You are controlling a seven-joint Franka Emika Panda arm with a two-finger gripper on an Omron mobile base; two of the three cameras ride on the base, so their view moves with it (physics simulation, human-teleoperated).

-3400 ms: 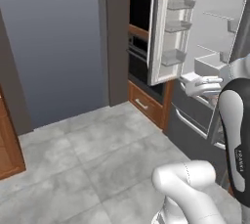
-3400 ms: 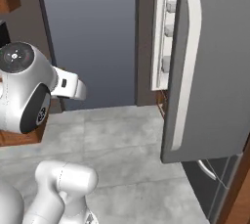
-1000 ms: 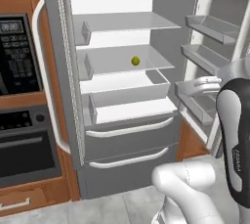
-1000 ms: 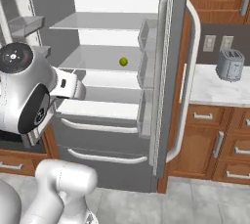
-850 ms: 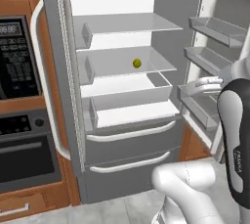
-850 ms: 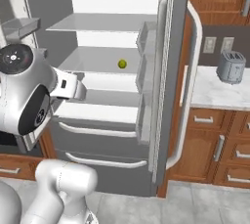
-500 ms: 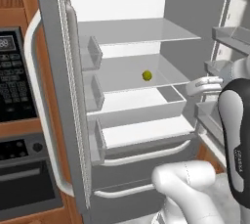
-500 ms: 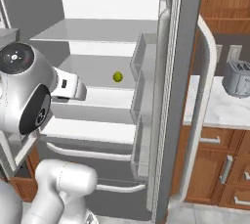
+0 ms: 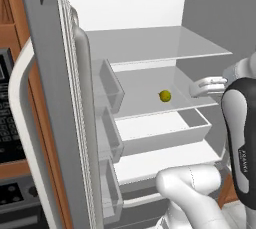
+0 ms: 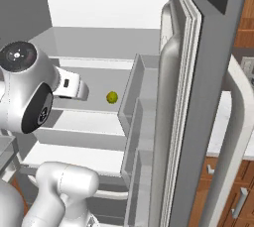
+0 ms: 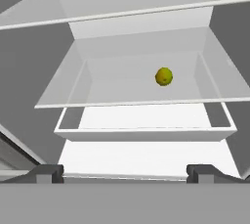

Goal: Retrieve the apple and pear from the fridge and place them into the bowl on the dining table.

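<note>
On the fridge's [image 9: 55, 123] middle shelf [image 11: 122, 93] the pear [image 11: 164, 77] sits well apart from the wide-open, empty jaws [image 11: 124, 171], toward one o'clock in the hand view; roundish, no long axis.

Kitchen corner with warm wood cabinetry

On the left, a black built-in oven [image 9: 6, 123] sits in brown wood panelling [image 9: 7, 33]. On the right, wooden drawers with metal handles [image 10: 233, 196] stand under a pale bench top [image 10: 218, 132], with a wooden upper cabinet [image 10: 244, 28] above. Light is even and soft.
</note>
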